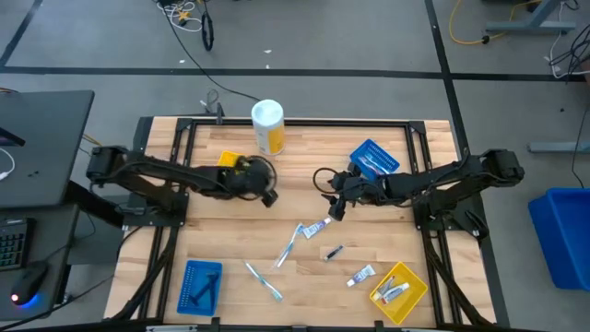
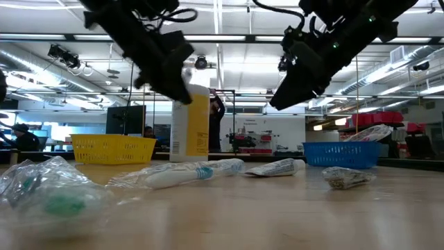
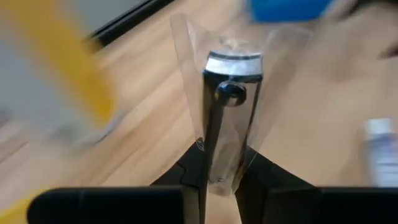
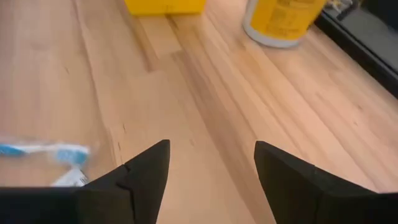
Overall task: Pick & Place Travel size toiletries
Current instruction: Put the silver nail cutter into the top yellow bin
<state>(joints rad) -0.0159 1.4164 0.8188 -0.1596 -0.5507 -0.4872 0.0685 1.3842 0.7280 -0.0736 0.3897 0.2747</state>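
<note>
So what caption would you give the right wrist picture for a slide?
Open right gripper above bare wooden table, wrapped toothbrush beside it, yellow canister beyond.

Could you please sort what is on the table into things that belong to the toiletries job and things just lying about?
Belongs to the job:
- clear-wrapped nail clipper held in the left tool
- wrapped white-and-blue toothbrushes
- small white tubes
- open right tool
- blue and yellow plastic trays

Just lying about:
- tall yellow canister with white lid

Pale, smooth wooden table [image 1: 304, 175], glossy clear plastic wrappers [image 2: 41, 182], matt dark left pincer [image 3: 221, 180] fingers.
</note>
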